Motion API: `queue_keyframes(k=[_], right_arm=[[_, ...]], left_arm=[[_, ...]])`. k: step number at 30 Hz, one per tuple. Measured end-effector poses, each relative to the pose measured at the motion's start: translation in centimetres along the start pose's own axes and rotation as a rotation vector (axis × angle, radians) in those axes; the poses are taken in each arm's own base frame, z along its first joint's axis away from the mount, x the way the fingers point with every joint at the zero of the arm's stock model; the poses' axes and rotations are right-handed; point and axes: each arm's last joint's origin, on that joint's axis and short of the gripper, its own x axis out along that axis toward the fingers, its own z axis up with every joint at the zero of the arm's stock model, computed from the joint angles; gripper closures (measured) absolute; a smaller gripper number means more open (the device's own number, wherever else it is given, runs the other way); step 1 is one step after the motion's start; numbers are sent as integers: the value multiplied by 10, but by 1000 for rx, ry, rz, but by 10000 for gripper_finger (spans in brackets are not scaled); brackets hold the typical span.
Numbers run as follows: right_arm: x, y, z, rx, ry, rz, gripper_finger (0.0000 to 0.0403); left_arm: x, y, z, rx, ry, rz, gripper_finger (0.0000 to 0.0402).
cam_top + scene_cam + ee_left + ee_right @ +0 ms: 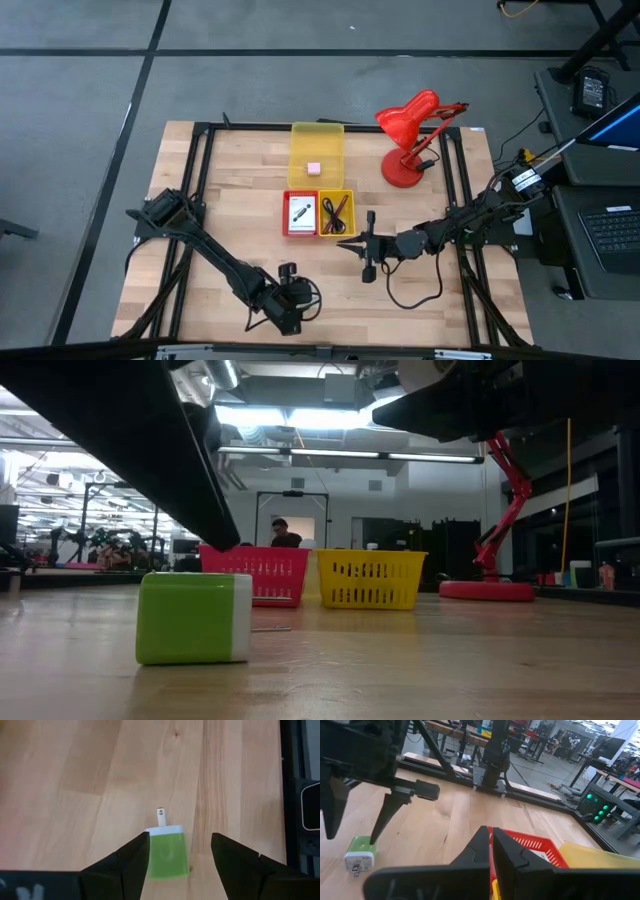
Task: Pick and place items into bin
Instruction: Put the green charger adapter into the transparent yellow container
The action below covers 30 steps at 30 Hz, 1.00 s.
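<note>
The green block, with a white end and plug prongs, lies flat on the wooden table near its front edge. It also shows in the low view and the right wrist view. My left gripper hangs open just above it, one finger toward each long side, touching nothing. In the high view the left gripper hides the block. My right gripper is shut and empty, held level above the table beside the small baskets. The pink cube lies in the yellow bin.
A small red basket holds a white packet. The small yellow basket beside it holds dark thin things. The red desk lamp stands at the far right. A black cable loops on the table below the right arm.
</note>
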Motion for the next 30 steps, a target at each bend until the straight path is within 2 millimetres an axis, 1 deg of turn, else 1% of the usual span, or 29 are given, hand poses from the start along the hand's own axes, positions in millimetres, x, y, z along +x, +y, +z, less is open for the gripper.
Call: queue_keyframes(k=[5, 13, 25, 27, 30], right_arm=[[0, 0, 0, -1, 1, 0, 398], [0, 0, 0, -2, 3, 1, 398], [0, 0, 0, -2, 3, 1, 398], [0, 0, 0, -2, 3, 1, 398], [0, 0, 0, -2, 4, 1, 398]], left_arm=[[4, 1, -1, -19, 7, 3, 194], [23, 0, -15, -2, 97, 2, 194], [29, 9, -10, -3, 104, 17, 195], [29, 9, -10, 19, 107, 18, 201], [29, 9, -11, 67, 130, -6, 226]])
